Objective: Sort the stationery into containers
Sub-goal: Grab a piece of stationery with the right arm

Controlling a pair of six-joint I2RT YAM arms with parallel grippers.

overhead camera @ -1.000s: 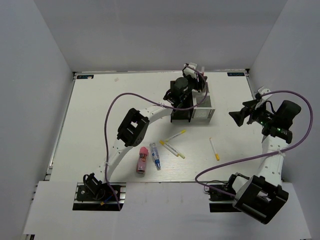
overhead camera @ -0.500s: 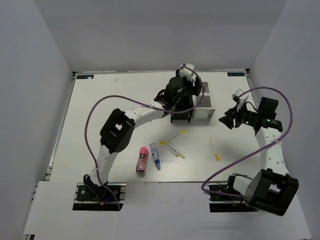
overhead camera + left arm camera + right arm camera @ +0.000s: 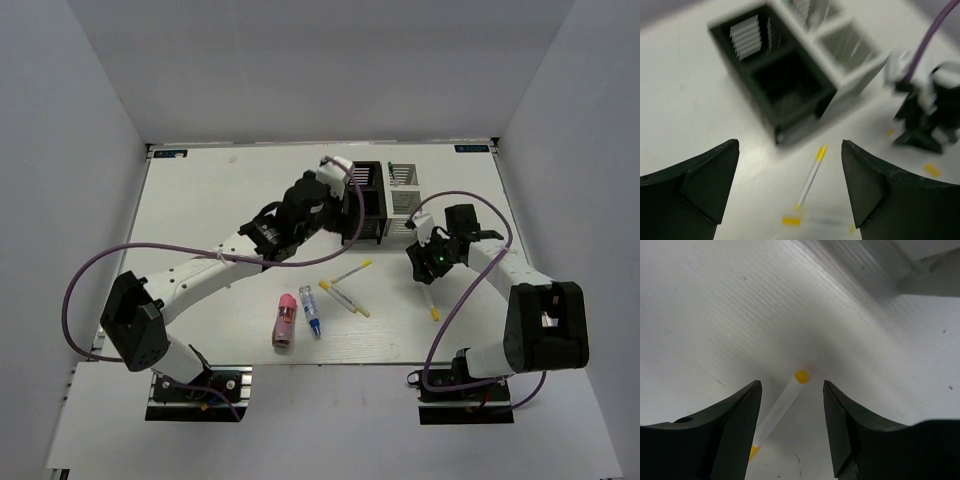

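Observation:
The black box (image 3: 365, 203) and white box (image 3: 402, 198) stand side by side at the back centre. My left gripper (image 3: 335, 222) is open and empty, hovering just left and in front of the black box (image 3: 785, 90). A yellow-ended pen (image 3: 810, 177) lies below between its fingers. My right gripper (image 3: 422, 268) is open and low over another yellow-ended pen (image 3: 428, 298). That pen (image 3: 782, 405) lies on the table between the fingers, untouched. Two more pens (image 3: 345, 298), a pink tube (image 3: 285, 318) and a blue-tipped tube (image 3: 311, 312) lie at the front centre.
The white box (image 3: 845, 45) stands beside the black one in the left wrist view, where the right gripper (image 3: 925, 120) also shows. Purple cables loop over both arms. The table's back edge (image 3: 320, 145) meets the grey walls.
My left gripper has drawn back from above the boxes to their front left. My right arm has swung in from the right edge and come down over the lone pen.

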